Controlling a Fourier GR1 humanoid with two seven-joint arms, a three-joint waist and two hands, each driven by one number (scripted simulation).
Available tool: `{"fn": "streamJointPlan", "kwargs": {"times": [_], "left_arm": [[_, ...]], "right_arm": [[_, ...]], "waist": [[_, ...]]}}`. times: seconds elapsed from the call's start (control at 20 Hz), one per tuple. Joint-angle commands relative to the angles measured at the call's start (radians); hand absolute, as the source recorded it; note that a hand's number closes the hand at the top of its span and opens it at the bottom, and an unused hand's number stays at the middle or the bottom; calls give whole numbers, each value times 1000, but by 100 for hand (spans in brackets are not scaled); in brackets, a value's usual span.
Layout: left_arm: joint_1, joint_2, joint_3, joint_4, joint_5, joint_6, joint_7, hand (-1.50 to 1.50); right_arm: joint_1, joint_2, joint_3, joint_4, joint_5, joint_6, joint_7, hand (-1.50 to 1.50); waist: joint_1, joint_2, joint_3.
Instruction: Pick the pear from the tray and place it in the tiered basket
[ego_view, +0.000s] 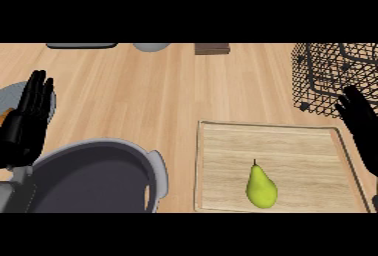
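Your pear (261, 186) lies in the lower right of the frame, on the wooden tray (295, 145), close to the tray's bottom edge with its stem pointing up the picture. Nothing touches it. The tiered basket (332, 75), a black wire mesh, sits in the upper right, just beyond the tray's far right corner.

Your right hand (360, 125) shows at the right edge, fingers straight and holding nothing, between the basket and the tray. Your left hand (28, 120) rests at the left edge, fingers up and straight, also holding nothing, over a grey plate (15, 92). A large grey pot (96, 175) fills the lower left, its handle near the tray's left edge.

Only 1 hand is well placed for this. The pear's rounded, tapered body will probably roll if you close off-centre, and the raised tray rim may catch fingers approaching low. On the carry, the mesh could snag fingers.
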Motion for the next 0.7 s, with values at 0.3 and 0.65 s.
{"fn": "streamJointPlan", "kwargs": {"times": [0.3, 0.65], "left_arm": [[151, 34, -25, 107, -10, -4, 131, 0], [234, 61, -55, 142, -10, -49, 199, 0]], "right_arm": [[83, 432, -135, 3, -397, 23, -314, 150], [253, 282, 44, 5, 125, 176, -631, -150]], "waist": [[-111, 32, 45], [-30, 31, -26]]}}
